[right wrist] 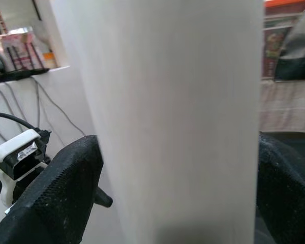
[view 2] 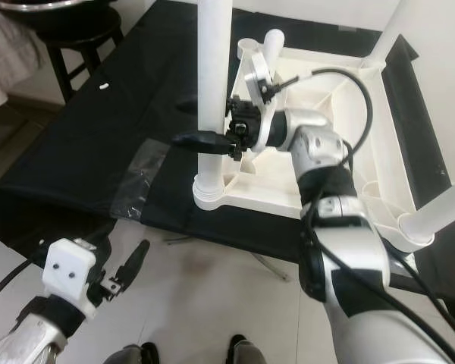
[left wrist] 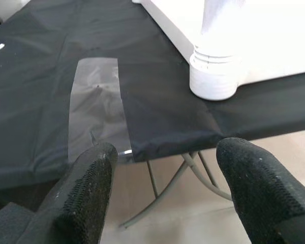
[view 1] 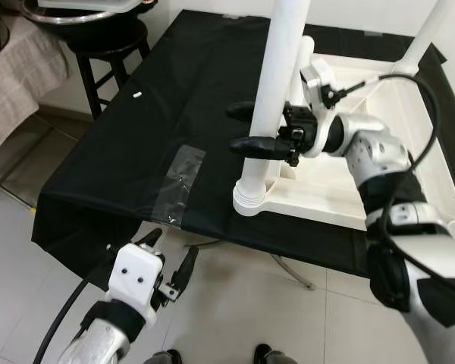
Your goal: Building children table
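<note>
White table leg (view 1: 277, 83) between right gripper (view 1: 246, 127) fingers — touching both.

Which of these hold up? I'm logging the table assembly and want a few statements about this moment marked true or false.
1. The right end effector has its fingers on either side of a white table leg. True.
2. The left end effector is holding a screwdriver. False: it is open, holds nothing, and sits low, just off the near edge of the black cloth.
3. The white tabletop lies upside down with legs pointing up. True.
4. The cloth is red. False: it is black, with a strip of clear tape on it.
5. A dark stool stands beyond the cloth on the robot's left. True.
</note>
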